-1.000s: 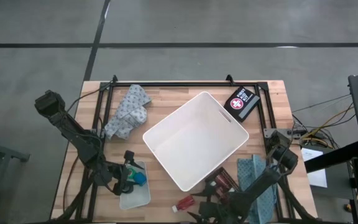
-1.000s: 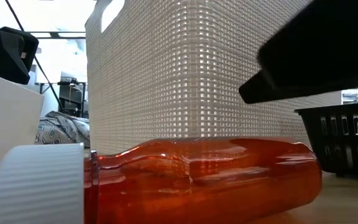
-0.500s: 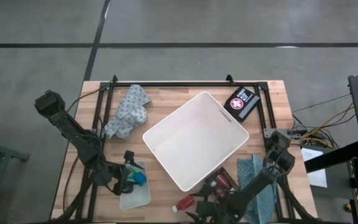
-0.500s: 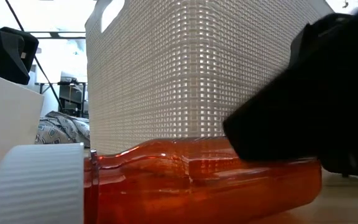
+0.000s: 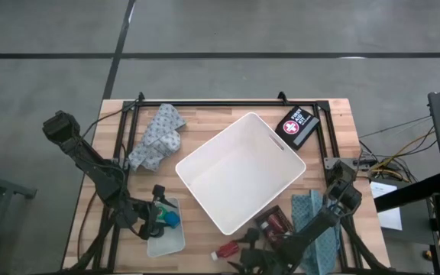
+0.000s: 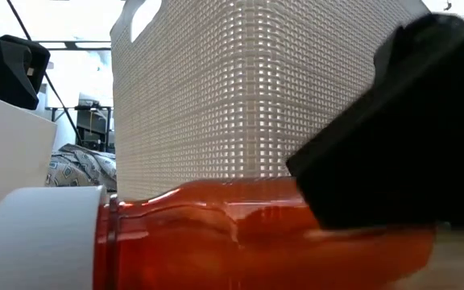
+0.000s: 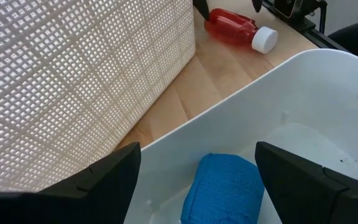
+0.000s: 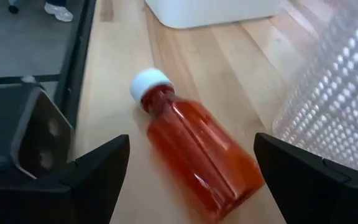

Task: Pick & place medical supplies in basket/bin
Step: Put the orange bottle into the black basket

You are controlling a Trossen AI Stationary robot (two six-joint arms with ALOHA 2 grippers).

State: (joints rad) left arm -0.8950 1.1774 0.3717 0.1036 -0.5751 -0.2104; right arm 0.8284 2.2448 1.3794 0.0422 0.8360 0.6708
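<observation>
Right wrist view: right gripper (image 8: 191,186) fingers spread wide, straddling the orange pill bottle (image 8: 194,158), which lies on its side, white cap (image 8: 149,81) pointing away; nothing gripped yet. For a clean pick, centre the jaws across the bottle's body rather than its cap, settle lower, and close squarely, since a round bottle may roll. Beyond it stands the white bin (image 5: 241,172), mid-table; left gripper (image 7: 194,180), also wide open, hovers over a blue roll (image 7: 224,186) in the small translucent tray (image 5: 166,241).
</observation>
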